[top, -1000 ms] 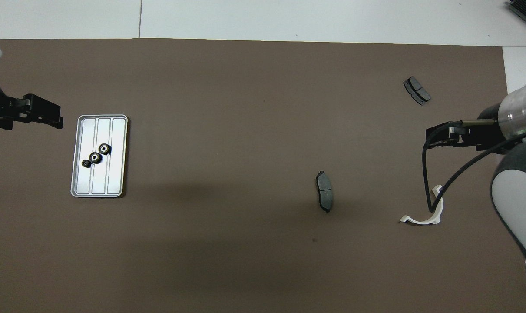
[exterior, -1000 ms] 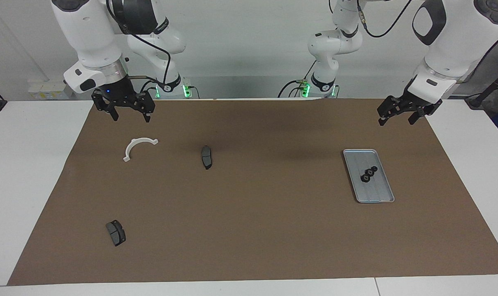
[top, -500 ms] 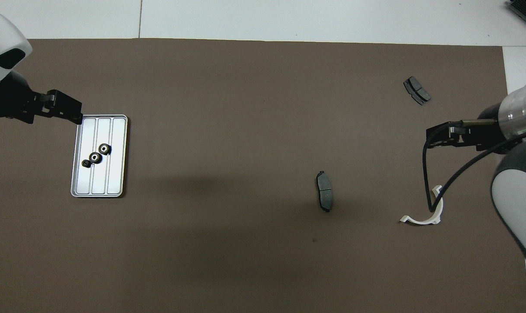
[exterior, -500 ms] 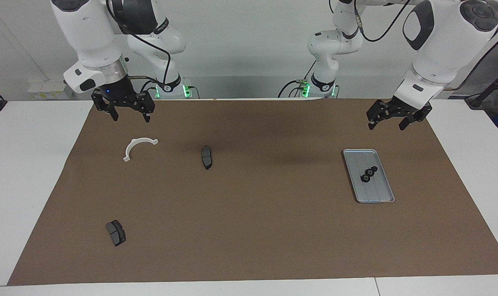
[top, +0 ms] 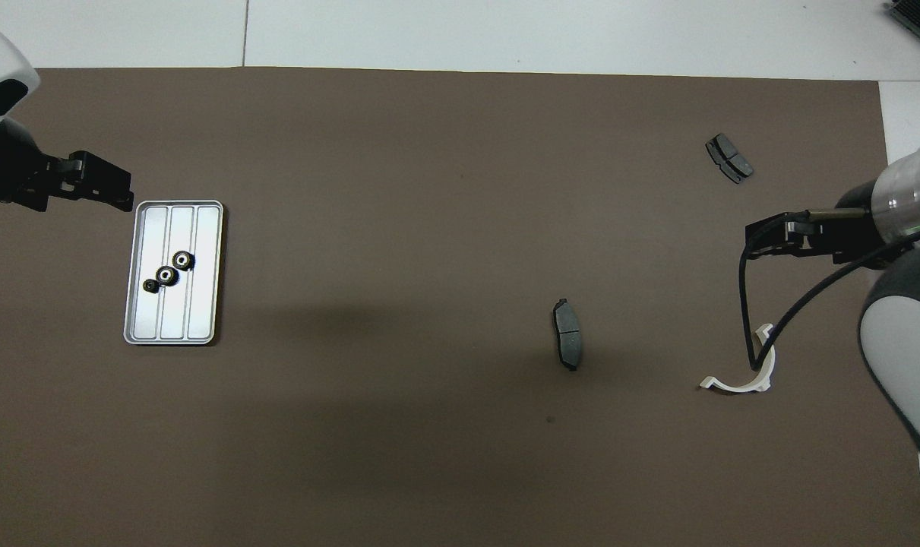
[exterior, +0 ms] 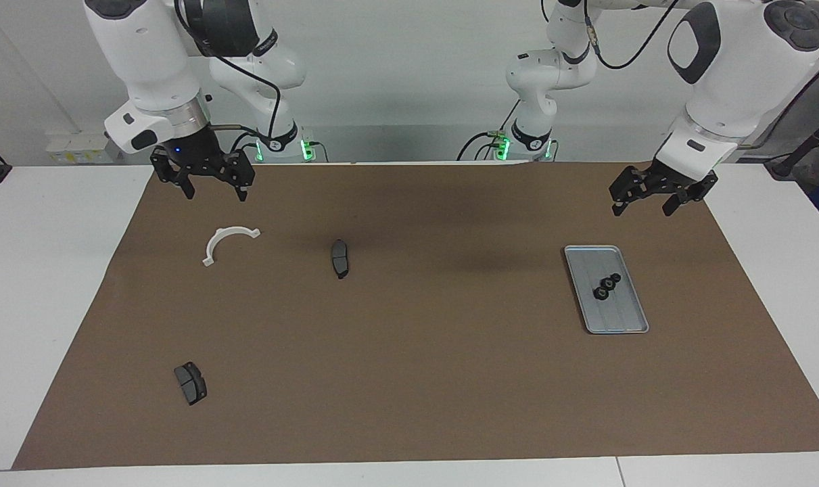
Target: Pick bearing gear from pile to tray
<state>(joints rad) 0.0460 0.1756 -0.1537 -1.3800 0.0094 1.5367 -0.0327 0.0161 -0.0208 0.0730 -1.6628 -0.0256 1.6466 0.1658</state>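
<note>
A brown mat (exterior: 409, 338) covers most of a white table (exterior: 37, 270), w/ white strips showing at both ends and along the edge farthest from the robots. A pale grey wall (exterior: 395, 67) runs along the robots' end; green lights (exterior: 306, 147) glow at the arm bases.

The tray (exterior: 622, 321) sits toward the left arm's end of the table, flat on the mat. Three small black gears (exterior: 606, 287) lie in a tight cluster on its ridged floor, roughly mid-tray.

Rest of the pile is spread toward the right arm's end: a white half-ring (exterior: 226, 242) near the robots, one brake pad (exterior: 340, 258) beside it toward the table's middle, a second brake pad (exterior: 191, 383) well apart, farther from the robots.

Left gripper (exterior: 642, 203) hangs in the air over bare mat near the tray's end farthest from the robots, fingers spread, holding nothing. Right gripper (exterior: 213, 193) hangs over the mat beyond the half-ring, on its side away from the robots, fingers apart too, empty.
</note>
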